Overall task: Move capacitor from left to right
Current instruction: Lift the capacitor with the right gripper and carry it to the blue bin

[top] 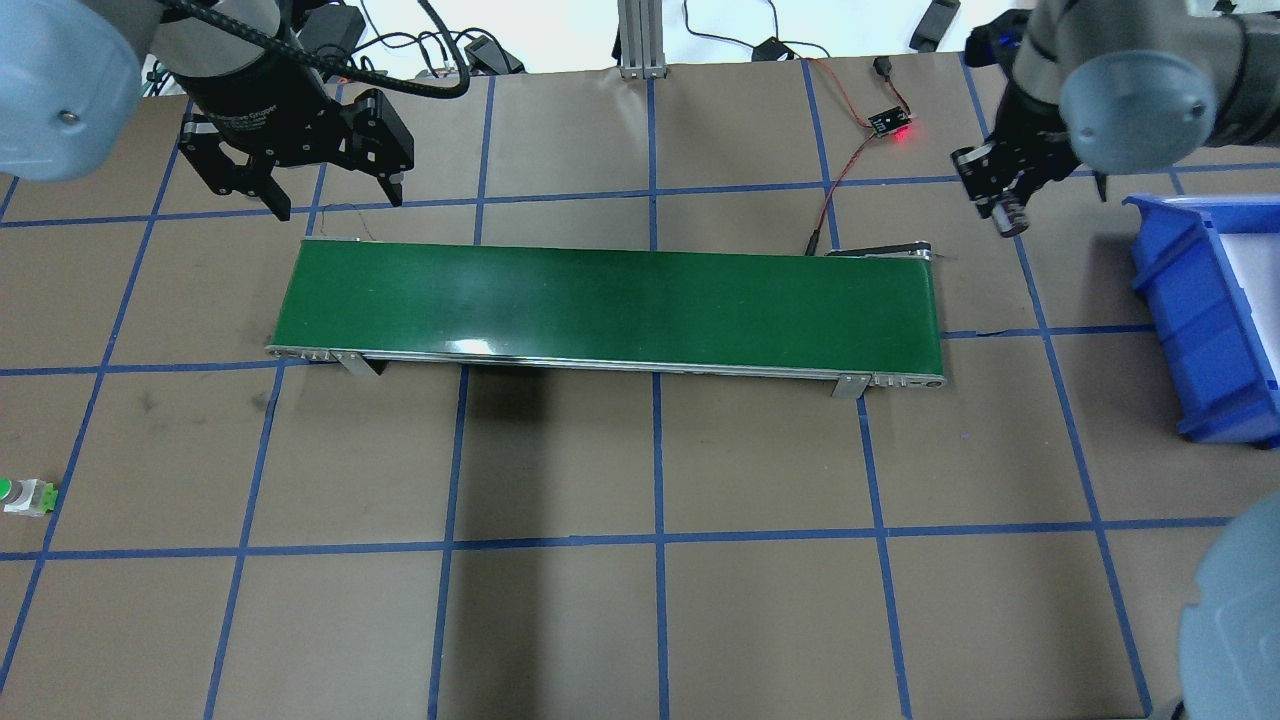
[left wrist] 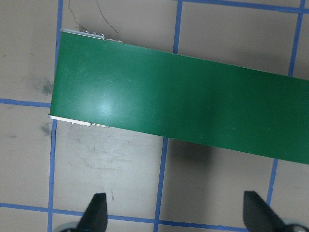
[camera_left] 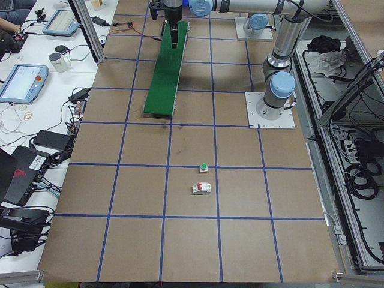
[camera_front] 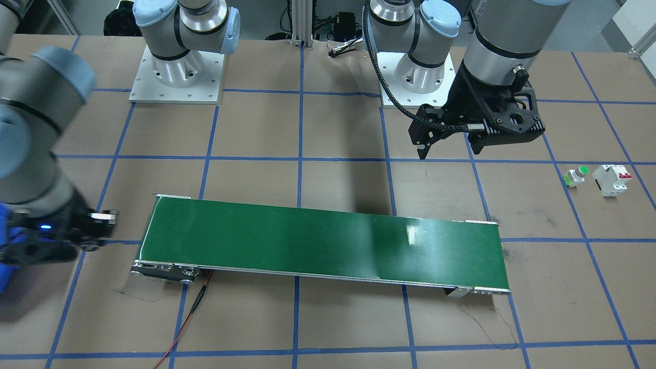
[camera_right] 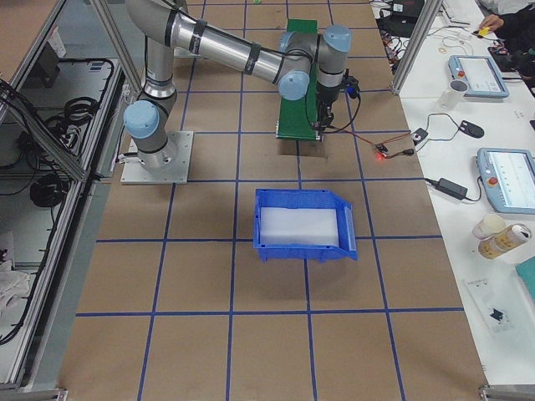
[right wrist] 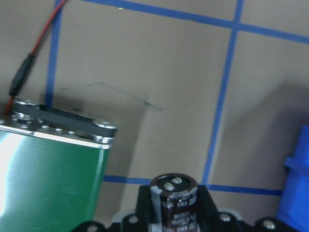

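Observation:
The capacitor [right wrist: 173, 199], a small black cylinder with whitish markings, sits between the pads of my right gripper [top: 1006, 206], which is shut on it. It is held above the table just past the right end of the green conveyor belt [top: 610, 300], between the belt and the blue bin [top: 1200, 300]. My left gripper [top: 337, 202] is open and empty, hovering behind the belt's left end. In the left wrist view its two fingertips [left wrist: 96, 212] stand wide apart over the bare table.
A green-capped push button [camera_front: 576, 177] and a white circuit breaker [camera_front: 612, 179] stand on the table far to my left. A red wire and a small lit board [top: 890, 122] lie behind the belt's right end. Blue tape lines grid the brown table.

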You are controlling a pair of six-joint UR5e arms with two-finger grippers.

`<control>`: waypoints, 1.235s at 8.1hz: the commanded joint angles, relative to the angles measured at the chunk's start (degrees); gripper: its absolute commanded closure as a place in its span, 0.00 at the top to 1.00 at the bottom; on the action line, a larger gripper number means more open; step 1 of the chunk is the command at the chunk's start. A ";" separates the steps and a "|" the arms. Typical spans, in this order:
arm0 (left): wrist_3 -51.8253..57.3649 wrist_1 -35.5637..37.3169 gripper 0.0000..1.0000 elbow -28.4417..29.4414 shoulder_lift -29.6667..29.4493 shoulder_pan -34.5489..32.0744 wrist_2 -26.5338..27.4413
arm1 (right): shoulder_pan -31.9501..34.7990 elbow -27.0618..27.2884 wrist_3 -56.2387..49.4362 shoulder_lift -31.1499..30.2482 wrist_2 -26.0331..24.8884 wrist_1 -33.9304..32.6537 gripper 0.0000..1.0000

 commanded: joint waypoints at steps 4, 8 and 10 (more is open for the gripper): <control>0.00 0.61 1.00 0.07 0.06 0.14 0.00 | -25.93 -2.09 -37.93 0.29 0.26 -0.71 0.00; 0.00 0.70 1.00 -0.02 -0.02 0.14 0.00 | -30.55 2.57 -43.48 9.51 0.44 -10.62 0.15; 0.00 0.70 1.00 -0.02 0.06 0.14 0.09 | -30.63 2.75 -45.23 7.44 0.96 -10.13 1.00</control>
